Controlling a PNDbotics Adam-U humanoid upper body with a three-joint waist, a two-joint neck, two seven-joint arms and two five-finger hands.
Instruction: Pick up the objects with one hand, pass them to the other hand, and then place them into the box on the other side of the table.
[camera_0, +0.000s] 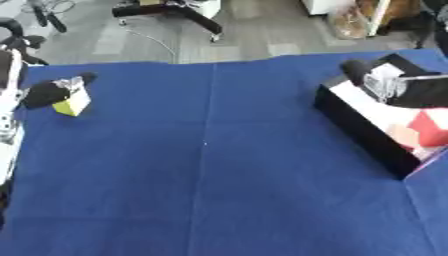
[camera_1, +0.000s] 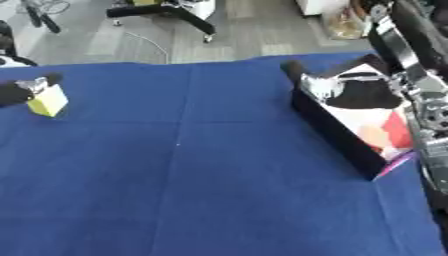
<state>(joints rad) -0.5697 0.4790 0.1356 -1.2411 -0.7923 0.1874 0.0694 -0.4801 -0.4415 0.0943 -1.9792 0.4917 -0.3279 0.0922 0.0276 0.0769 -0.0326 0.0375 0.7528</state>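
Yellow-white block (camera_0: 73, 103) is being pinched by the left hand (camera_0: 48, 93); right hand (camera_1: 359, 92) is hovering over the box (camera_1: 337, 130), finger state unclear

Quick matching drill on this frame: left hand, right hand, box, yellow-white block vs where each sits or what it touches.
Things:
1. left hand
2. right hand
3. box
4. yellow-white block

Places:
A. on the blue cloth, right side
B. over the box opening
C. far left, at the block
D. left side of the cloth, by black fingers

Pairs: 1-C, 2-B, 3-A, 4-D
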